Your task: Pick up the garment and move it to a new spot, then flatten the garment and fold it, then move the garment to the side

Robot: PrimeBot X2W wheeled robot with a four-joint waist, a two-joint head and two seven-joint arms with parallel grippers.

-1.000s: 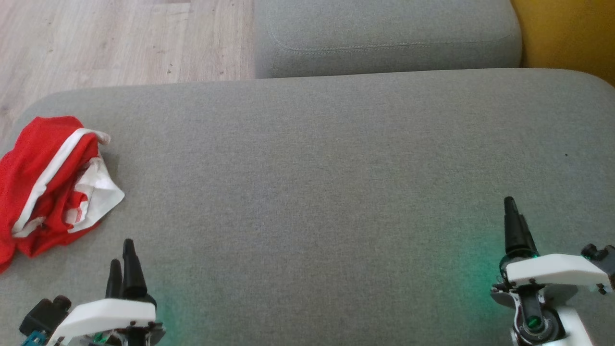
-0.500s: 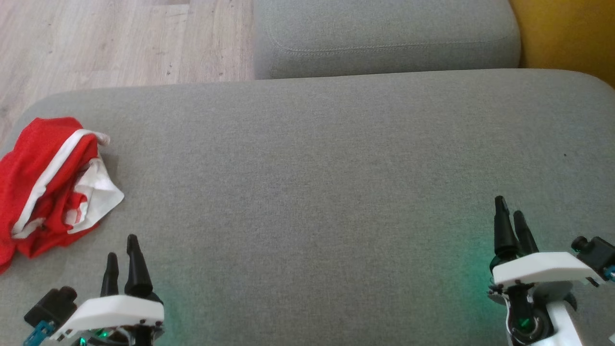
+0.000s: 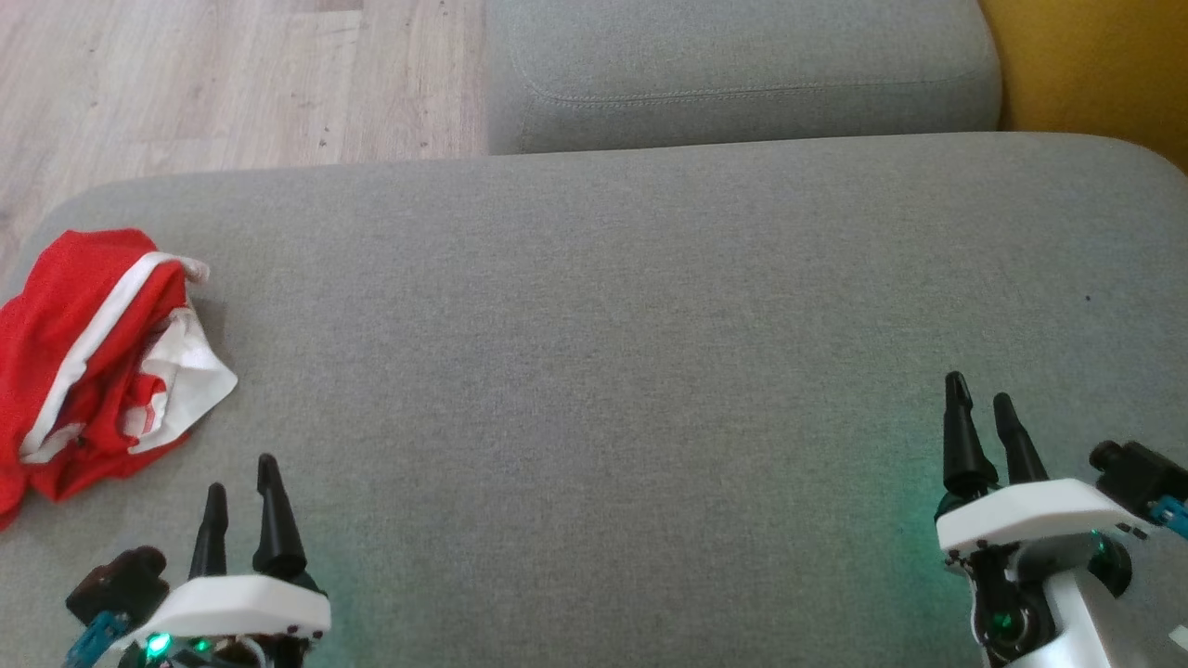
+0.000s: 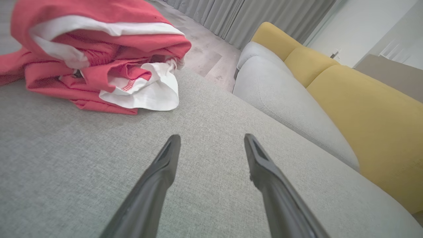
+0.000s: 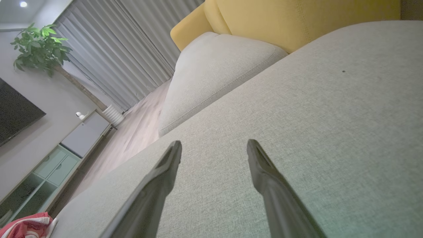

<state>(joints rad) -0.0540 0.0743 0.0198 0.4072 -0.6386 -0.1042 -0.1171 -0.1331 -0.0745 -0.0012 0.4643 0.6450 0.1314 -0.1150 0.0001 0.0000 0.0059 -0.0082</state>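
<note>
The garment (image 3: 88, 362) is a red piece with white stripes and white lining, lying crumpled at the far left of the grey cushion (image 3: 594, 353). In the left wrist view the garment (image 4: 96, 62) sits up and to the left of my fingers, apart from them. My left gripper (image 3: 241, 473) hovers open at the lower left, a little right of and below the cloth. My right gripper (image 3: 979, 390) stands open at the lower right over bare fabric. The left gripper (image 4: 211, 138) and the right gripper (image 5: 213, 143) both hold nothing. A corner of the garment (image 5: 28, 226) peeks in at the right wrist view's bottom left.
A second grey cushion (image 3: 742, 74) lies behind the first, with a yellow backrest (image 3: 1095, 65) at the right. Wooden floor (image 3: 232, 83) runs past the cushion's far left edge. A plant (image 5: 43, 49), curtains and a cabinet (image 5: 59, 158) stand across the room.
Both grippers have rotated so their two fingers now show side by side. The left has stayed in place, the right has drifted slightly left. The garment lies as before.
</note>
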